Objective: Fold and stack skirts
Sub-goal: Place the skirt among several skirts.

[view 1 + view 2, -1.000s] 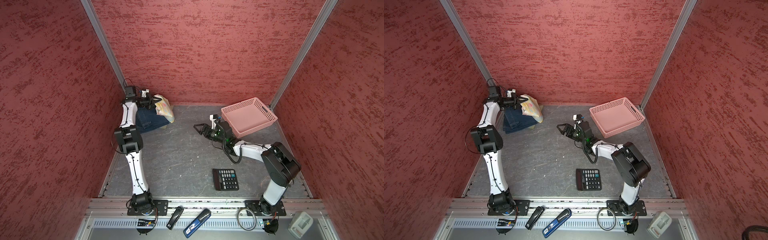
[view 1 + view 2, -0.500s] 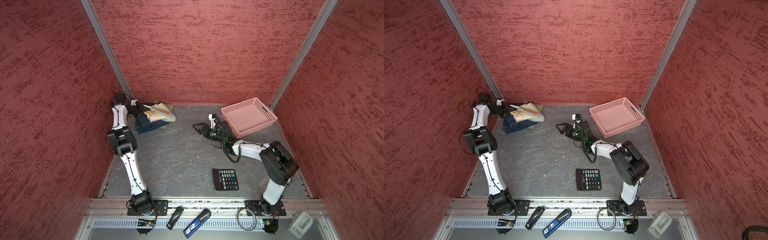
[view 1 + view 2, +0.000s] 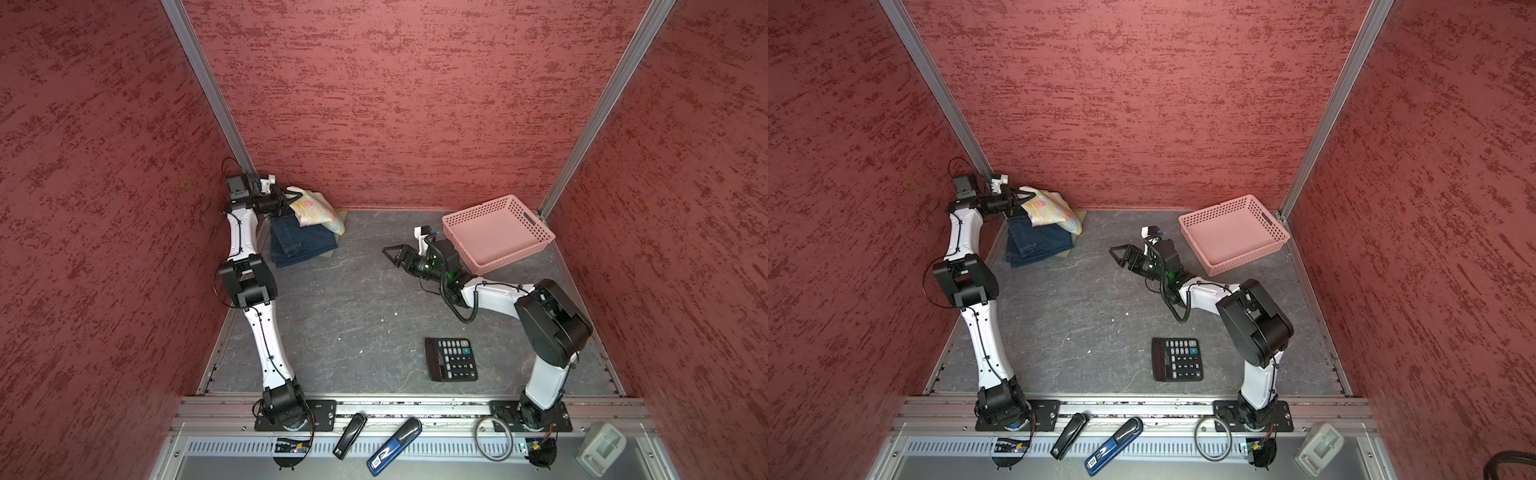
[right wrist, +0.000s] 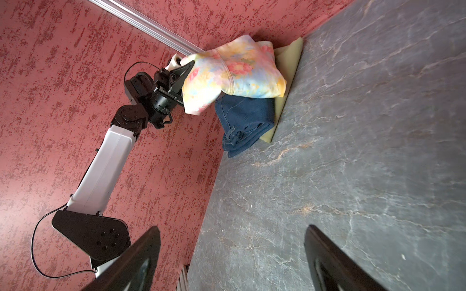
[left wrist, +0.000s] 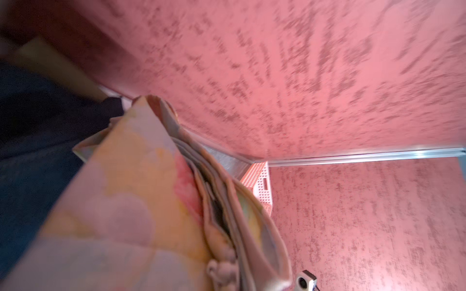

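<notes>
In the upper left corner of the floor, in both top views, grips the pastel floral skirt (image 3: 318, 210) by one edge with the left gripper (image 3: 287, 198), jaws pinched shut on the cloth, that edge raised off the folded denim skirt (image 3: 301, 245). Rests the floral skirt's other end on the denim, with the olive-green skirt (image 4: 290, 58) flat beneath both, near the back wall. Holds the right gripper (image 3: 387, 252) right of centre, just beside the pink basket (image 3: 536, 243), jaws spread wide with nothing between them.
</notes>
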You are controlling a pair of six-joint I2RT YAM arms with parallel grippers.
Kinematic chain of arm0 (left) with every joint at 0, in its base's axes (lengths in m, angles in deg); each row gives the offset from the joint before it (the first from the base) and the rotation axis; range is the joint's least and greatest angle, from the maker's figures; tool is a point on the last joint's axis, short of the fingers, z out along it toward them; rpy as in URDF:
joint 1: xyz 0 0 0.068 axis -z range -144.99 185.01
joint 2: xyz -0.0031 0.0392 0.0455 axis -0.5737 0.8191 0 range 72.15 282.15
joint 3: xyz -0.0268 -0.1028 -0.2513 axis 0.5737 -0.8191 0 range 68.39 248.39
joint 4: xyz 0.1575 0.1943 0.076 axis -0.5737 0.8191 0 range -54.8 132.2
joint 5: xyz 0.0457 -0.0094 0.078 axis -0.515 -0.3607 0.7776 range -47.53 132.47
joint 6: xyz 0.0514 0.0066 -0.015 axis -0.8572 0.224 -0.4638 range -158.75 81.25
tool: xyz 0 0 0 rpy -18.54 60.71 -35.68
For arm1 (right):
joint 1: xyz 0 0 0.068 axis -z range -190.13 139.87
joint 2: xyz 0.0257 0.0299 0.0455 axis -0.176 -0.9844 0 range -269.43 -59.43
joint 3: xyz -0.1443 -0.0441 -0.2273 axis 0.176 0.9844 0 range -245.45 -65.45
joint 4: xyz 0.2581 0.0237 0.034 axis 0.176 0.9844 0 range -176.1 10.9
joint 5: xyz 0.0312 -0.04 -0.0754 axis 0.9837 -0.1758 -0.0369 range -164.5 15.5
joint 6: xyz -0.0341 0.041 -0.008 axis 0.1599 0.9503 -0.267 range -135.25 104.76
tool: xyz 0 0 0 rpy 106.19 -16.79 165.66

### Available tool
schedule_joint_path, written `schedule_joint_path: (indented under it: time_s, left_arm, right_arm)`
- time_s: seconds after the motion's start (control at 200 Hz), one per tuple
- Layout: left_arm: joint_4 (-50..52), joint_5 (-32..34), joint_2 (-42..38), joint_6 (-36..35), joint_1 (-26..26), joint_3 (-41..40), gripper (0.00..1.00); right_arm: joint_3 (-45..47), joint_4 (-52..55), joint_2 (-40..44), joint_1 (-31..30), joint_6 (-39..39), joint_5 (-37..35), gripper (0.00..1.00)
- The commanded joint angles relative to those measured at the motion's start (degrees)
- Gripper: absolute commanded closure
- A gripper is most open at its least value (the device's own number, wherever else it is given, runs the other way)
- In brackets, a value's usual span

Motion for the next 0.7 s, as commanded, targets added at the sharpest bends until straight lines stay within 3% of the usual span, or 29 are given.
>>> schedule_joint_path:
  time_s: [0.0,0.075,0.205,0.336,0.441,0.486,0.601,0.696]
  left_arm:
    - [-16.65,-5.14,2.58,10.49,-1.39,0.37,1.0]
    - [-13.77,-4.72,2.9,8.69,-1.66,0.9,1.0]
    - [0.69,0.29,1.35,-2.4,-2.3,-0.57,1.0]
    - [13.18,11.03,-1.48,-11.69,-2.76,-4.56,1.0]
    - [17.96,20.37,-4.23,-14.62,-2.81,-8.34,1.0]
    - [18.34,24.56,-5.56,-14.83,-2.76,-10.39,0.91]
    - [20.59,37.6,-7.7,-15.68,-1.53,-12.38,0.9]
    - [19.79,46.78,-9.27,-15.75,-0.12,-13.62,0.65]
  right_arm:
    - [-2.95,0.49,-1.16,0.32,-0.9,0.81,0.1]
    - [-3.71,0.36,-1.68,0.3,-1.04,0.87,0.1]
    - [-4.01,-0.69,-2.23,0.31,-0.65,1.31,0.1]
    - [-3.46,-1.63,-2.04,0.27,-0.32,1.84,0.09]
    - [-2.54,-2.14,-1.21,0.31,-0.56,1.97,0.09]
    - [-2.07,-2.34,-0.9,0.31,-0.7,1.97,0.09]
    - [-0.4,-2.49,0.65,0.31,-1.66,1.65,0.08]
    - [0.95,-1.53,2.37,0.39,-3.38,0.93,0.06]
